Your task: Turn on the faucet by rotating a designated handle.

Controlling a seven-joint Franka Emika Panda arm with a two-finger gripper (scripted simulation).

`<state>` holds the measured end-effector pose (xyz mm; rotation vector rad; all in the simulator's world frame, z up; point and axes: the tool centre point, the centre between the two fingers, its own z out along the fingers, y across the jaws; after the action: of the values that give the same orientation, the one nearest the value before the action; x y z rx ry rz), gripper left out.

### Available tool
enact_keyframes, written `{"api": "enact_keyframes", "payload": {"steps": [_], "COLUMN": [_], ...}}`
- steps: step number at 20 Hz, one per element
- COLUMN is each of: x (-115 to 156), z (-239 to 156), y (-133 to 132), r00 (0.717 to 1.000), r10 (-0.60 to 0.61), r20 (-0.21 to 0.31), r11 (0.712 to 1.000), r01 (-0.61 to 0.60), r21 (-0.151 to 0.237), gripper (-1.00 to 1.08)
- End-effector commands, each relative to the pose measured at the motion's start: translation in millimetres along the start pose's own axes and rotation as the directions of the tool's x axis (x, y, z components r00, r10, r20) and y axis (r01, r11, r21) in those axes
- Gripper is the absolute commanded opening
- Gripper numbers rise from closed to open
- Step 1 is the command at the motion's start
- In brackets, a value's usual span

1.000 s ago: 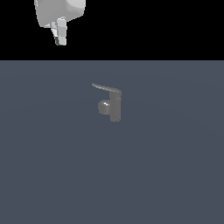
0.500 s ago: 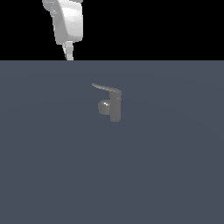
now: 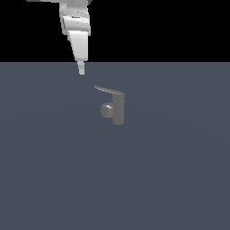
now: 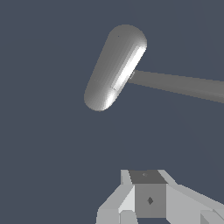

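The small grey faucet (image 3: 118, 110) stands upright on the dark floor, its stubby spout (image 3: 107, 109) pointing to the exterior view's left. The thin handle (image 3: 108, 90) reaches from its top toward the exterior view's left. My gripper (image 3: 81, 68) hangs above and beyond the handle's free end, apart from it, its fingers pressed together with nothing between them. In the wrist view the faucet (image 4: 114, 68) appears from above as a rounded capsule, with the handle (image 4: 179, 84) running off as a flat bar. My gripper (image 4: 146, 192) is shut, well short of both.
A flat dark grey floor (image 3: 170, 170) stretches all around the faucet. Behind it is a black background. No other objects show.
My gripper has come down and moved toward the exterior view's right, nearer the handle's free end. The faucet and its handle have not moved.
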<state>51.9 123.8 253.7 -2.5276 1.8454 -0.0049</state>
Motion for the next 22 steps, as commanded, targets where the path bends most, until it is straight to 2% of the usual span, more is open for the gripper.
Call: {"api": "enact_keyframes", "payload": {"steps": [1,11,22], "x": [11.0,59.6,91.2], "z": [12.7,57.0,79.5], "y": [-14.9,-62.2,-82.7], "r00": [0.998,0.952,0.903], "r10": [0.067,0.306,0.429], "r20": [-0.003,-0.010,-0.010], "r11": [0.998,0.952,0.903], "r01": [-0.067,-0.306,-0.429], "r21": [-0.002,-0.006,-0.008], "gripper": [-1.00,-1.00,-1.00]}}
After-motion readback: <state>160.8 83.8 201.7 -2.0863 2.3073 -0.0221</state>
